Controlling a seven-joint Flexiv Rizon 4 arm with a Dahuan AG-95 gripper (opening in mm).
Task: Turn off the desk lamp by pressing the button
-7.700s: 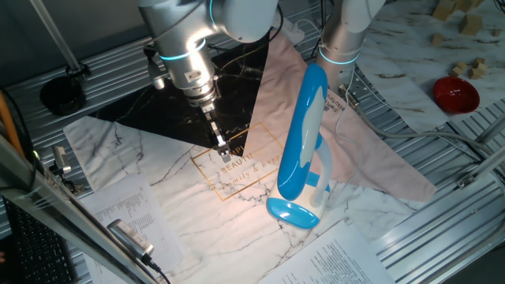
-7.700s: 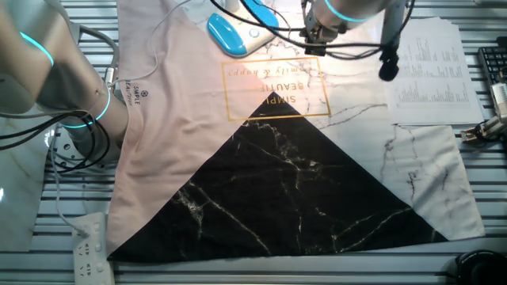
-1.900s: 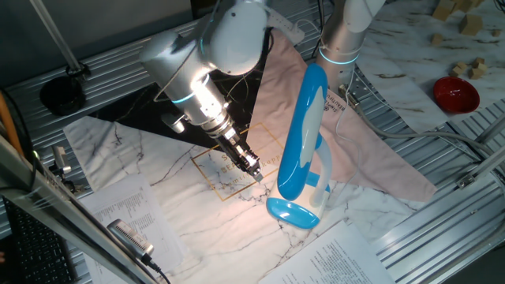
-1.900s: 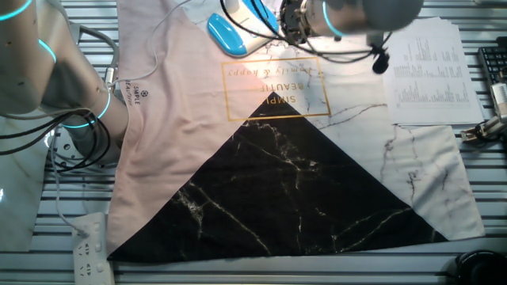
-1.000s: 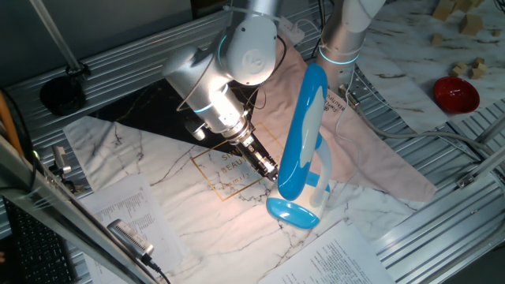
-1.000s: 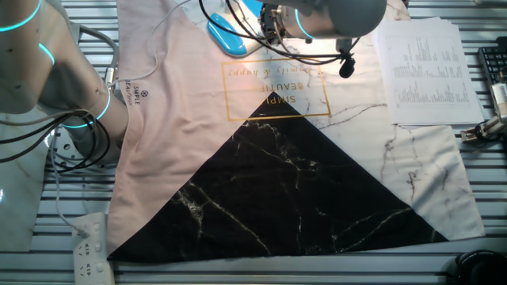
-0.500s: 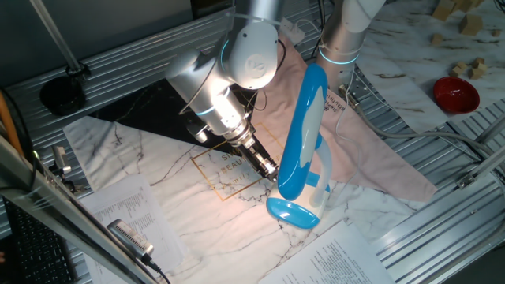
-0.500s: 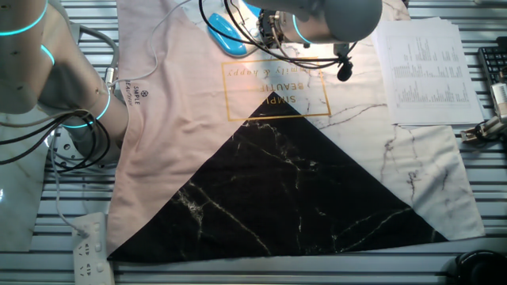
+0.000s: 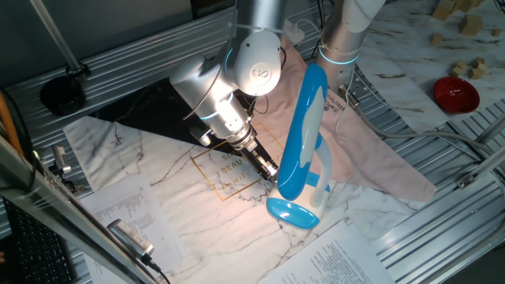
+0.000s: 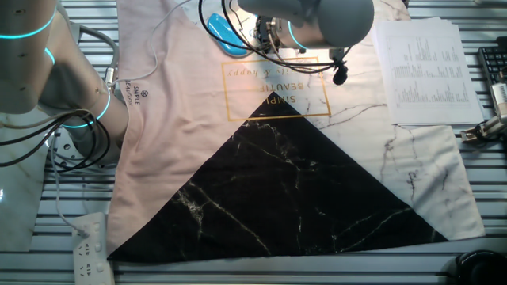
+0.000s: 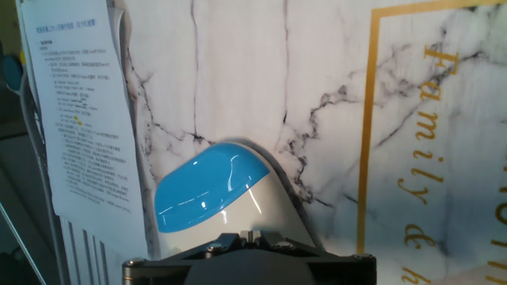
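The desk lamp stands on the marble-print cloth with its long blue head (image 9: 304,130) raised over its blue oval base (image 9: 292,213). A warm glow lies on the cloth under the head. My gripper (image 9: 271,171) points down and to the right, just left of the head's lower end and above the base. In the hand view the fingertips (image 11: 249,235) touch each other, shut and empty, just over the white near part of the base, with its blue top (image 11: 207,194) beyond. The base's blue end also shows in the other fixed view (image 10: 222,32). I cannot make out the button.
A second silver arm (image 9: 345,31) stands behind the lamp. Printed sheets (image 11: 79,119) lie beside the base. A red bowl (image 9: 455,93) and wooden blocks sit at the far right. A power strip (image 10: 91,253) and cables lie at the table's edge.
Over the last seconds my arm swung from the cloth's middle toward the lamp. In the last half second the arm's elbow shifted slightly while the fingertips stayed by the base.
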